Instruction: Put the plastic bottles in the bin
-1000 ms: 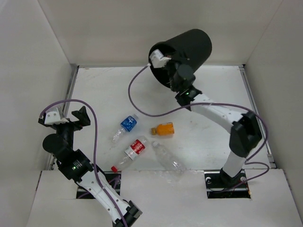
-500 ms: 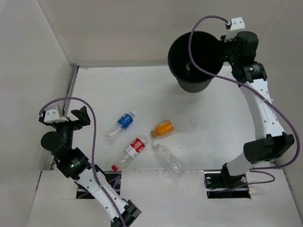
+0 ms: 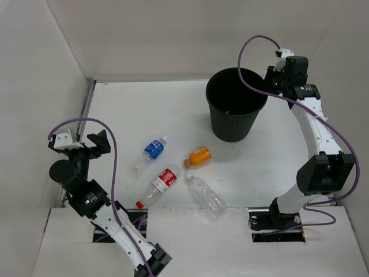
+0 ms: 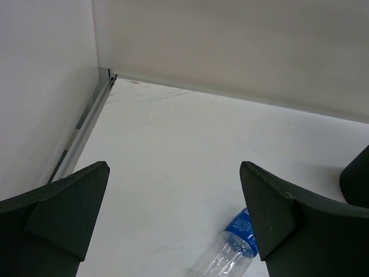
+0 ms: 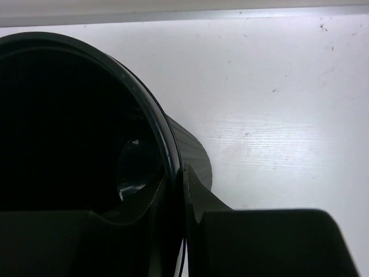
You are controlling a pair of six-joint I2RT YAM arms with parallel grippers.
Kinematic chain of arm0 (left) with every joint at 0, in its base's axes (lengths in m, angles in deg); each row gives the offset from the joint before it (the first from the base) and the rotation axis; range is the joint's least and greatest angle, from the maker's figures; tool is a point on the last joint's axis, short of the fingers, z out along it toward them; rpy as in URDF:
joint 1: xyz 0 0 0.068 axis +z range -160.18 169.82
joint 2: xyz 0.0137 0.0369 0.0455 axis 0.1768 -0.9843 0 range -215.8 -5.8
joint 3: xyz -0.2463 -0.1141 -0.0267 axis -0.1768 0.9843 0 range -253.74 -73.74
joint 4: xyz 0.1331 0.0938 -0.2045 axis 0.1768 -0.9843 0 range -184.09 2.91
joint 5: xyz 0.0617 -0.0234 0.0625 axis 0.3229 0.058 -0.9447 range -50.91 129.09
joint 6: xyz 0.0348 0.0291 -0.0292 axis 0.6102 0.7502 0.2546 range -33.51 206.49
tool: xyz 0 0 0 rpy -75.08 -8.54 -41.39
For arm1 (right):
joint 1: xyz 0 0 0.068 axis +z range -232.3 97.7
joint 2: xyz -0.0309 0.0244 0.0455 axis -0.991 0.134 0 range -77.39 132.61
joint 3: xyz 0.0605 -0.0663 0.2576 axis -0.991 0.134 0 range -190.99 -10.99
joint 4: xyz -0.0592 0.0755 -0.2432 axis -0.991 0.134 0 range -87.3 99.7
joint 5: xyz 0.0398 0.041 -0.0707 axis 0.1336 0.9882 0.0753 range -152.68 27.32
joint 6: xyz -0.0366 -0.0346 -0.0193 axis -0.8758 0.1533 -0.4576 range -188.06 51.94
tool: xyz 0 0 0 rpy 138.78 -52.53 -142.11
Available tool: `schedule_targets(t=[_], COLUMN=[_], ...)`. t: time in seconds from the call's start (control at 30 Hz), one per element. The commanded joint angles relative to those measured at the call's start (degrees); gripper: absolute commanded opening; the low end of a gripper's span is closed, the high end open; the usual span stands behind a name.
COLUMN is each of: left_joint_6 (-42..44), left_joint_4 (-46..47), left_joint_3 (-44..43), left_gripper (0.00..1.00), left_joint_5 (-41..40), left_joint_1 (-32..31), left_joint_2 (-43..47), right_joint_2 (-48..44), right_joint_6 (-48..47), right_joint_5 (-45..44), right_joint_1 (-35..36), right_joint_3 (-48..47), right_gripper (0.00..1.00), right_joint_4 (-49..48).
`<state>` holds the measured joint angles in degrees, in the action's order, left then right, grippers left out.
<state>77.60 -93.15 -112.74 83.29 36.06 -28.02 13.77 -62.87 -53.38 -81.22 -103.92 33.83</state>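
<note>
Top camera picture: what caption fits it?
Right pincer grips the rim of the black bin; four bottles lie on the table.

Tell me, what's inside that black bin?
Inside the bin only one finger of the right gripper shows, clamping the rim. Deeper down is too dark to tell.

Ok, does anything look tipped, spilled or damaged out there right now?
Nothing stands out. The bin stands upright, with the right gripper clamped on its rim. The blue-label bottle, red-label bottle, plain clear bottle and orange bottle lie on their sides on the table, with no spill visible.
</note>
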Motion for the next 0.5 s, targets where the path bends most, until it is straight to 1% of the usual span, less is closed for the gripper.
schedule_targets(t=[0.0,0.1,0.13,0.23,0.27,0.3,0.33,0.37,0.4,0.43,0.47], left_joint_6=[0.1,0.01,0.01,0.01,0.01,-0.08,-0.17,-0.17,-0.17,-0.17,-0.17], left_joint_4=[1.49,1.67,1.67,1.58,1.5,1.49,1.49,1.41,1.32,1.23,1.14], left_joint_3=[-1.95,-2.04,-2.04,-2.13,-2.04,-1.95,-1.87,-1.78,-1.69,-1.6,-1.43], left_gripper=[1.0,1.0,1.0,1.0,1.0,1.0,1.0,1.0,1.0,1.0,1.0], left_joint_5=[1.76,2.2,2.29,2.46,2.55,2.55,2.73,2.81,2.9,2.9,2.9], left_joint_1=[0.13,0.04,0.04,0.04,0.04,0.04,0.04,0.04,0.04,0.04,0.04], left_joint_2=[-1.07,-1.34,-1.42,-1.42,-1.42,-1.34,-1.25,-1.16,-1.07,-0.99,-0.99], right_joint_2=[-1.51,-0.89,-0.89,-1.24,-1.5,-1.77,-2.2,-2.56,-2.82,-3.0,-3.26], right_joint_6=[2.46,2.37,2.54,2.28,2.11,1.93,1.84,1.84,1.84,1.84,1.93], right_joint_5=[1.6,1.25,1.33,0.55,0.54,0.72,0.72,0.55,0.54,0.8,0.81], right_joint_1=[-0.95,-1.57,-1.83,-2.18,-2.18,-2.01,-2.01,-2.09,-2.09,-2.18,-2.18], right_joint_3=[-0.07,-0.24,-0.24,-0.24,-0.24,-0.24,-0.15,-0.15,-0.24,-0.41,-0.94], right_gripper=[0.0,0.0,0.03,0.28,0.43,0.62,0.72,0.78,0.91,1.0,1.0], right_joint_4=[-7.31,-7.76,-7.84,-8.46,-8.55,-8.63,-8.9,-9.25,-9.34,-9.16,-8.73])
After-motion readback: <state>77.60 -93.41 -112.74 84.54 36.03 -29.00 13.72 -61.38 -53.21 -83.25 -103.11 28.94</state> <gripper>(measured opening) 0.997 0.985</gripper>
